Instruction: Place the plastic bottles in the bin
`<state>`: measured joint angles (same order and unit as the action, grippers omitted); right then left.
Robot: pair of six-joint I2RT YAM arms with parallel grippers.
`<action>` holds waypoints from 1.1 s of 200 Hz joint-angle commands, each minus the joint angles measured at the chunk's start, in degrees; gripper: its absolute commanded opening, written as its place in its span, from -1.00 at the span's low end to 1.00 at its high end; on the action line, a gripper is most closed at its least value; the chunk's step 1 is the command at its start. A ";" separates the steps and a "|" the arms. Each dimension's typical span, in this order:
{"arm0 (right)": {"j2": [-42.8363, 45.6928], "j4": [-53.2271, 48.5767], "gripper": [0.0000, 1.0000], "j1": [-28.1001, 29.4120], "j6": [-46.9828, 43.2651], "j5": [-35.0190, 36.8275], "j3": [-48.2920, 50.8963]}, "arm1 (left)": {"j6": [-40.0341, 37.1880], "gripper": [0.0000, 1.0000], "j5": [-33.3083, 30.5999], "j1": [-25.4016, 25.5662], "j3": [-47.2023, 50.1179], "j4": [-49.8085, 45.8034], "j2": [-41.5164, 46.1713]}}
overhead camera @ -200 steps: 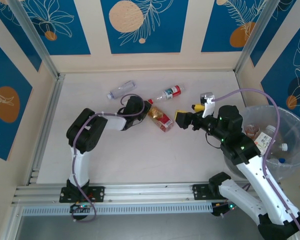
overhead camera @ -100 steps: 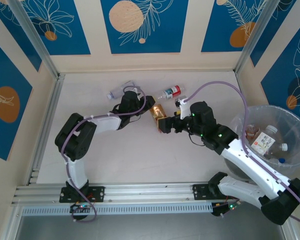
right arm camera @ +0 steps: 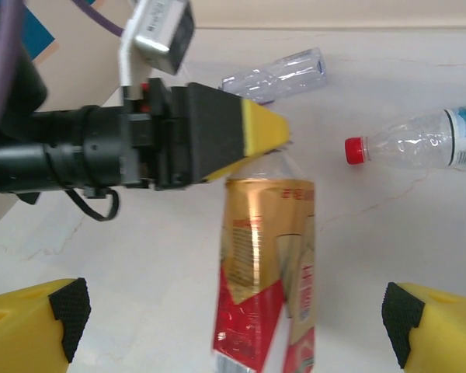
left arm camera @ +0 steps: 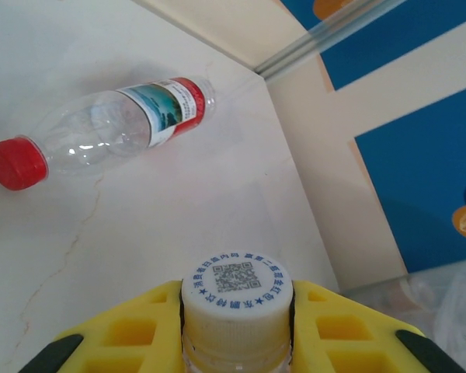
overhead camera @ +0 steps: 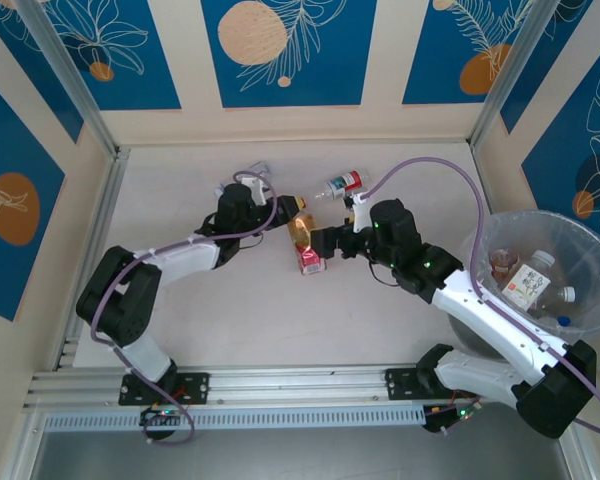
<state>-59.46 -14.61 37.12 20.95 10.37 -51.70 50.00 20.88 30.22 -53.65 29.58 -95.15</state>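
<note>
Judging by its empty look, the gold-and-red bottle [overhead camera: 304,245] is probably light, thin-walled and slick on the label; its stiff neck is the surest hold. It sits mid-way across the bench [overhead camera: 230,300], perhaps slightly lifted. The left tool [overhead camera: 292,206] pinches its capped neck, and the right tool [overhead camera: 323,242] is spread wide close beside its body.
</note>
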 commanded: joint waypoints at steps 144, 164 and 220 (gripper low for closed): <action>-12.56 3.39 0.99 -4.25 -5.01 -28.09 -4.35 | 0.67 -1.00 22.01 -2.55 2.38 12.20 7.42; -13.07 7.44 0.99 -4.25 -3.85 -30.06 -2.92 | 3.92 -1.00 23.74 -2.37 2.34 16.42 5.80; -16.21 15.51 1.00 -4.08 -0.76 -34.82 -1.31 | 3.77 -1.00 24.12 -1.41 1.44 16.63 4.98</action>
<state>-74.37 -4.51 32.62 18.22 -20.60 -53.87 53.08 43.29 28.38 -51.79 42.54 -89.78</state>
